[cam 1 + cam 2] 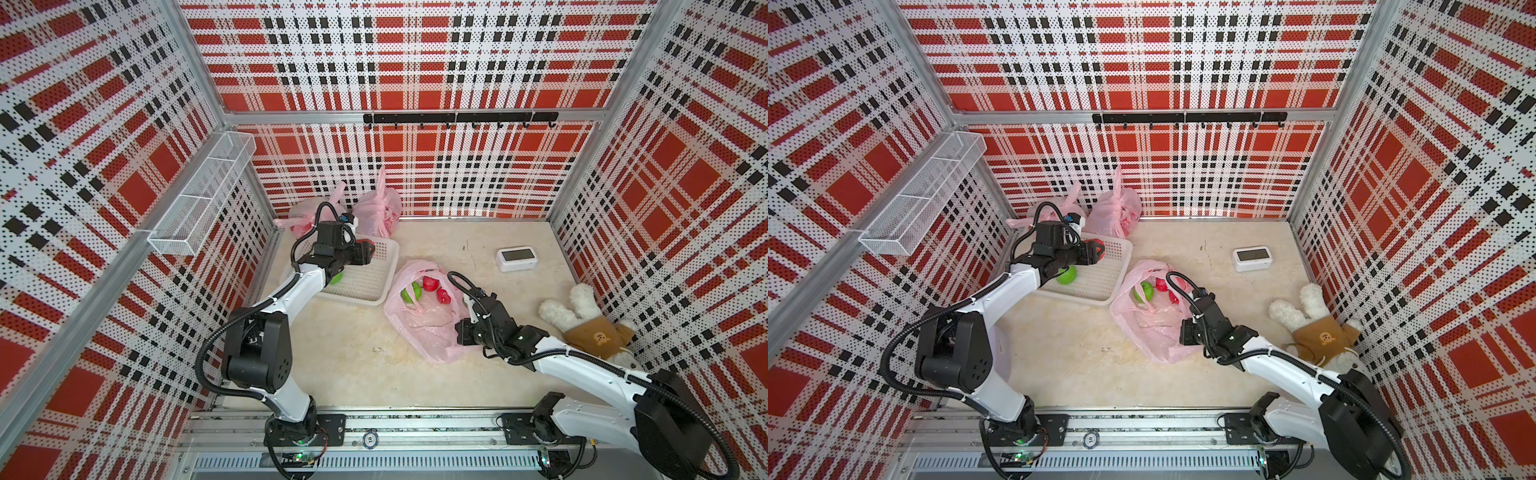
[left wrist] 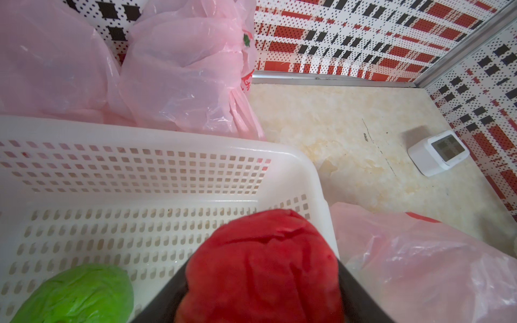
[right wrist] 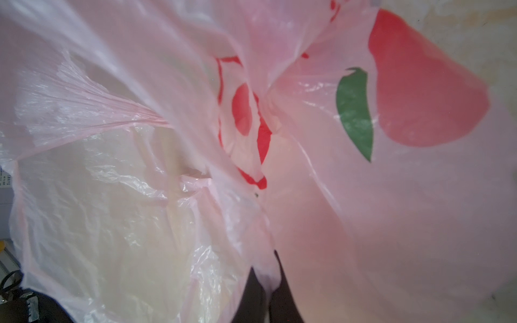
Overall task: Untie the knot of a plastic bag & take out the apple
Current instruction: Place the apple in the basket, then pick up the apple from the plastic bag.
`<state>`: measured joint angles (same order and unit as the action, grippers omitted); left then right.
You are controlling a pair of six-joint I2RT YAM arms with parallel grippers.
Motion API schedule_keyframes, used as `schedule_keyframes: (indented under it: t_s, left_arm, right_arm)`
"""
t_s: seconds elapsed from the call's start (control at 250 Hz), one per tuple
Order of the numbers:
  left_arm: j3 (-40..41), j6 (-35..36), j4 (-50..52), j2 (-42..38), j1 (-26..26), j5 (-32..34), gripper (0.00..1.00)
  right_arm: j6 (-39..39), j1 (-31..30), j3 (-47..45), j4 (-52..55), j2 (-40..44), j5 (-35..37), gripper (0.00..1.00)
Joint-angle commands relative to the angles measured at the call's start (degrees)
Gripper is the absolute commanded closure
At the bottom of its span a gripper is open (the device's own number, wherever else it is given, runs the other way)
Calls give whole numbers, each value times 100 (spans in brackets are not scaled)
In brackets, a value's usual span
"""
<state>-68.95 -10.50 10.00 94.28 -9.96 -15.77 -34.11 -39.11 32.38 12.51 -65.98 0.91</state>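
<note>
**Top views.** In both top views my left end effector [image 1: 368,252] is clamped around a red apple [image 1: 367,242] over the white basket [image 1: 374,291], toward its back rim. A green apple [image 1: 337,277] lies inside the basket, partly under the arm. Just beside the basket's corner, the opened pink bag [image 1: 419,328] sprawls on the worktop [image 1: 353,353] with more fruit at its mouth. My right end effector [image 1: 461,332] sits at the bag's edge farthest from the basket.

I judge this to be the drop-off. I'd go low before letting go and aim for bare mesh clear of the green apple, because the walls are shallow and a round thing will roll.

**Left wrist.** The red apple [image 2: 260,265] fills the space between the dark fingers [image 2: 361,296], gripped on both sides. Its skin looks matte and creased, so probably soft and squeezable. The basket [image 2: 195,145] is stiff white plastic with slotted holes and a rounded rim. Two knotted bags [image 2: 181,70] stand behind the basket.

**Right wrist.** The fingers [image 3: 251,296] are pressed together, pinching a fold of the bag [image 3: 391,223]. The film is thin, translucent and crinkly, printed with a red fruit and a green leaf. It will slip and drag if I tug.
</note>
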Motion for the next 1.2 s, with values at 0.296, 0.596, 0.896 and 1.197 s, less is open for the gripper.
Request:
schedule_keyframes:
  t_s: [0.296, 0.596, 0.896, 1.197]
  left_arm:
    - [42, -520, 388, -139, 372, 346, 30]
    - [-358, -286, 754, -48, 275, 555, 17]
    - [68, 231, 575, -929, -1056, 1233, 20]
    - [1618, 871, -1150, -1530, -3395, 2312, 25]
  right_arm:
    - [332, 4, 417, 61, 166, 367, 100]
    - [-14, -8, -12, -93, 401, 336, 65]
    - [113, 160, 394, 316, 1295, 654, 21]
    - [823, 1552, 1544, 906, 470, -319, 23]
